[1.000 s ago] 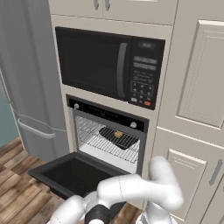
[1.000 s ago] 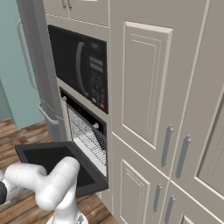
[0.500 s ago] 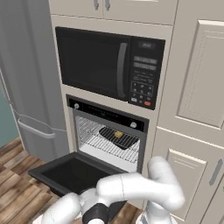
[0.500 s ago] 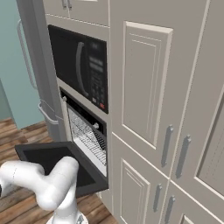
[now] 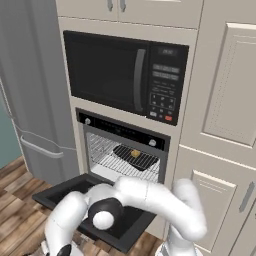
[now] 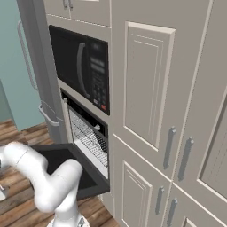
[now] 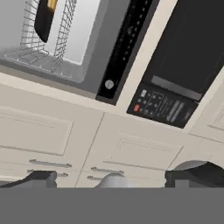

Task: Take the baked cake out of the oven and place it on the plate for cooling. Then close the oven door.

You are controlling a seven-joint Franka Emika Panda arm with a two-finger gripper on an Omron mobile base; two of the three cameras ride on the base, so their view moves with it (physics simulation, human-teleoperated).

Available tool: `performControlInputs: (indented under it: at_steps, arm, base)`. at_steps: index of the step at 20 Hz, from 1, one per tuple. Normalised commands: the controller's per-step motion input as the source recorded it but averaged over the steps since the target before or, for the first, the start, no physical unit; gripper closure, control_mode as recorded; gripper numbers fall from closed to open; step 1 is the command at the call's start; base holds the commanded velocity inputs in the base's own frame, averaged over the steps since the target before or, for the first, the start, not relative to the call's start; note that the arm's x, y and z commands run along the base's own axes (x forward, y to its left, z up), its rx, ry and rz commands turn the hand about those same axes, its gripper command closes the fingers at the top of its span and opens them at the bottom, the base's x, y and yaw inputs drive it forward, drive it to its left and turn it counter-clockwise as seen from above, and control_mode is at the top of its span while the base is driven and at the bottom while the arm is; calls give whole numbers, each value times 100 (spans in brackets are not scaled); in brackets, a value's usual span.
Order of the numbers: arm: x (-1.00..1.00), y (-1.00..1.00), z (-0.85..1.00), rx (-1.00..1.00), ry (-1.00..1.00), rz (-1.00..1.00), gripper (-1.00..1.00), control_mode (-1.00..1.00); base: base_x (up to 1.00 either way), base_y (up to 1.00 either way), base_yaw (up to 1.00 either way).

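Tool [image 7: 109, 177] higher now, wide open, empty.

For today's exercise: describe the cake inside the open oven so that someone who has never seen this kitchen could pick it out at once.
Find the tall cream cabinet wall with the black microwave; directly below it is the oven, its door dropped open. On the wire rack inside lies a dark flat tray, and the small yellow-brown cake sits on it, the only warm-coloured thing among black and silver.
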Motion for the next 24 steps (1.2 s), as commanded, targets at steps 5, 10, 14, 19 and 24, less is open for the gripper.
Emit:
performControlInputs:
  at_steps: [5,10,14,19,24]
  arm:
    - [0,-75,100,3,27,0,-100,-100]
    - [0,-71,100,13,41,0,-100,-100]
    - [17,-62,100,10,50,0,-100,-100]
    - [63,-28,35,4,50,0,-100,-100]
    - [85,-14,-17,0,60,1,-100,-100]
  base:
    - [0,0,0]
    - [0,0,0]
    - [0,0,0]
    - [0,0,0]
    - [0,0,0]
